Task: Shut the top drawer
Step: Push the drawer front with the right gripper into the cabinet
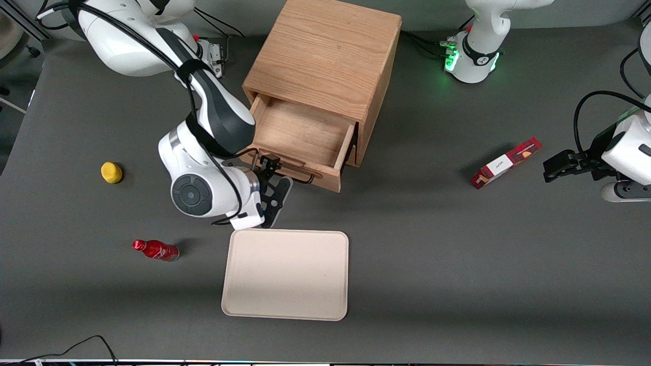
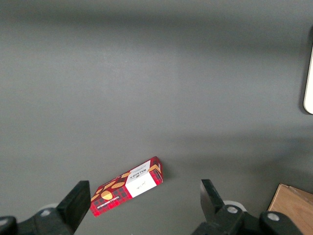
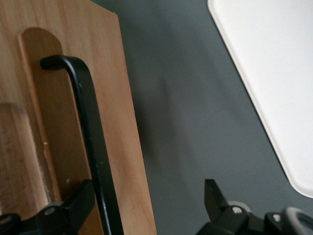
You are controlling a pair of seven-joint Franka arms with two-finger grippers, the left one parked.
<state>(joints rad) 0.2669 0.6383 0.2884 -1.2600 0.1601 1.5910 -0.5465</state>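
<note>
Nearest the front camera lies the cream rectangular tray [image 1: 285,274] on the dark grey worktop [image 1: 432,254]. Farther from the camera stands the light oak two-drawer cabinet [image 1: 325,56], its top drawer [image 1: 300,137] pulled well out, with the interior bare as far as can be seen. The right arm's gripper [image 1: 272,178] sits just in front of the drawer face, at the black wire pull handle [image 1: 297,175].

From the parked arm's wrist, a red tartan biscuit box [image 2: 126,186] on the worktop, an edge of the tray and a corner of the cabinet show.

From the working wrist, the fingers [image 3: 73,208] stand wide apart and hold nothing; the handle bar [image 3: 90,142] runs down beside one of them. I judge that a flat push on the drawer face suits best: press squarely along the runners, close to the middle of the front, so the box does not skew and jam.
</note>
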